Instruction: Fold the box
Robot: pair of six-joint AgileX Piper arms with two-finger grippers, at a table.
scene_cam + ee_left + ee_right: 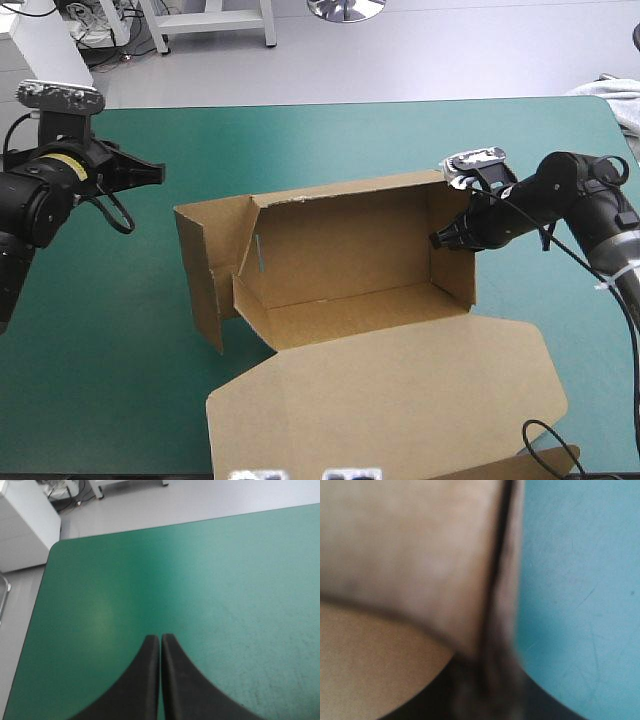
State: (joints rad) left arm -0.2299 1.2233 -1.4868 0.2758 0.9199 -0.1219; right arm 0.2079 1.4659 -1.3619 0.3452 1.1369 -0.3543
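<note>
The brown box (pixel 340 250) stands in the middle of the teal-green table (pixel 120 360) tipped up on its long side, its open side facing the near edge. Its lid (pixel 400 400) lies flat toward the near edge. The left end flaps (pixel 205 270) hang outward, untucked. My right gripper (pixel 438 240) is at the box's right end wall, and its wrist view shows the brown board (pixel 410 555) running down between the fingers, so the right gripper (pixel 482 680) is shut on it. My left gripper (pixel 155 173) hovers to the left of the box, apart from it. The left gripper (pixel 160 639) is shut and holds nothing.
A pale cloth (pixel 612 100) lies at the table's far right corner. Bare teal-green cover (pixel 200 580) stretches ahead of the left gripper to the far left corner. The lid reaches close to the near edge.
</note>
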